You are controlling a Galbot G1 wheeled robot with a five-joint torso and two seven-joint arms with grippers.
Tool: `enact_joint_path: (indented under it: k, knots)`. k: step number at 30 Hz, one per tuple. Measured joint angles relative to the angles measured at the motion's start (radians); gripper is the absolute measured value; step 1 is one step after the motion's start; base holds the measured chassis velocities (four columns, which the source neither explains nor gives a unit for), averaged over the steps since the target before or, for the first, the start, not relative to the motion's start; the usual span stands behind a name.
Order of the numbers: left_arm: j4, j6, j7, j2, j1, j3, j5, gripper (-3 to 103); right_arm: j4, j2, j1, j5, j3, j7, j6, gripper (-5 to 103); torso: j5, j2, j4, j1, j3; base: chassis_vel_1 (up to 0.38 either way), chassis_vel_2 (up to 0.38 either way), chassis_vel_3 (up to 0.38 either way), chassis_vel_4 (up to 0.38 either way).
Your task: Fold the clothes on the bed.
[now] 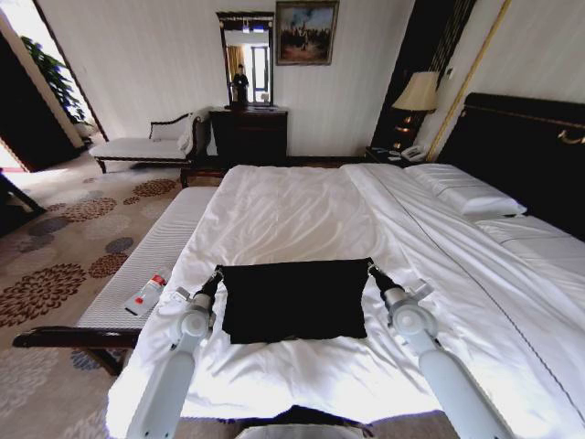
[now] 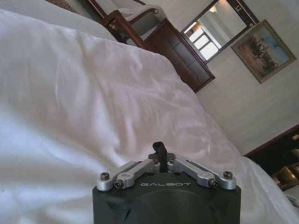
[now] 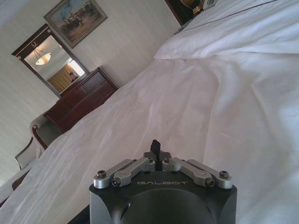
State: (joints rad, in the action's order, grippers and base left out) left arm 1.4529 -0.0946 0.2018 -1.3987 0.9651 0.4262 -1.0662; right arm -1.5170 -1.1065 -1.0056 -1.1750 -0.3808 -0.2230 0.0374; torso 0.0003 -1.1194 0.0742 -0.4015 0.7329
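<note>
Mid-fold: the left gripper (image 1: pixel 218 273) and right gripper (image 1: pixel 370 268) each pinch a far corner of the clothes (image 1: pixel 294 298), spread between them over the bed (image 1: pixel 292 206). Next likely needs even, matched travel.

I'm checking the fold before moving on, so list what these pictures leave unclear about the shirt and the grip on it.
- Black cotton T-shirt over the white-sheeted bed, head view: hangs folded, so any lettering and the sleeves are hidden.
- Left gripper and right gripper, head view: at the shirt's far corners, too small to tell how much cloth is pinched.
- Wrist views: closed fingers are visible; each gripper's own body blocks the shirt.
</note>
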Motion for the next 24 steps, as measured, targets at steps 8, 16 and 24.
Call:
enact_joint_path:
  k: [8, 16, 24]
  knots:
    - [-0.131, 0.084, -0.164, -0.064, -0.058, -0.019, -0.025, 1, 0.078, -0.054, 0.035, 0.016, 0.033, 0.191, -0.090, 1, -0.0004, 0.000, 0.0003, 0.001, -0.001, 0.000, 0.000, 0.000, 0.000]
    - [-0.137, 0.155, -0.260, -0.077, -0.047, -0.025, -0.061, 1, 0.106, -0.086, 0.040, 0.001, 0.040, 0.345, -0.190, 1, -0.0005, 0.000, 0.0000, 0.001, -0.001, 0.000, 0.000, 0.000, 0.000]
    - [-0.052, 0.156, -0.272, -0.050, 0.020, -0.030, -0.056, 1, 0.002, -0.073, -0.072, -0.010, 0.016, 0.428, -0.203, 1, -0.0006, -0.001, 0.0002, 0.001, -0.001, 0.000, 0.000, 0.000, 0.000]
